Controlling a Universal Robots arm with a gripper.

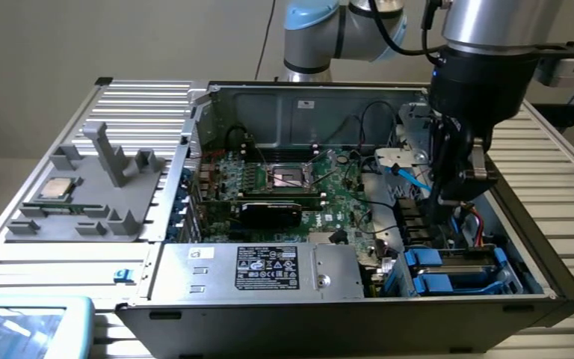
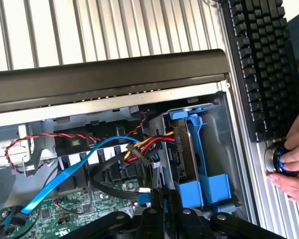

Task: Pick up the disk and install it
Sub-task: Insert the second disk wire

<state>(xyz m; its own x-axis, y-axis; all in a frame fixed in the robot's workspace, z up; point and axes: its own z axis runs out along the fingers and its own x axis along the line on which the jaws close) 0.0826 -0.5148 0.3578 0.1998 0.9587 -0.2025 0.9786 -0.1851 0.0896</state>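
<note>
Disk [image 2: 185, 149] looks pretty much installed already, sitting in its blue carrier in the case's drive bay at about 4 o'clock in the exterior view. Gripper [image 2: 162, 199] hangs just above it, fingers nearly pressed together, holding nothing.

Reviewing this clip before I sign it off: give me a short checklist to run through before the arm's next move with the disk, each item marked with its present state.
1. Gripper empty of any disk: ok, fingers shut with nothing between them.
2. Disk seated in the blue drive bay: looks ok, it stands on edge in its blue carrier; full seating cannot tell.
3. Cables plugged into the disk's end: cannot tell, they reach it but the connector is not clear.
4. Blue data cable clear of the gripper: not ok, it runs close beside the fingers.
5. Person's hand clear of the case: ok, it rests on a round knob outside, near the keyboard.
</note>
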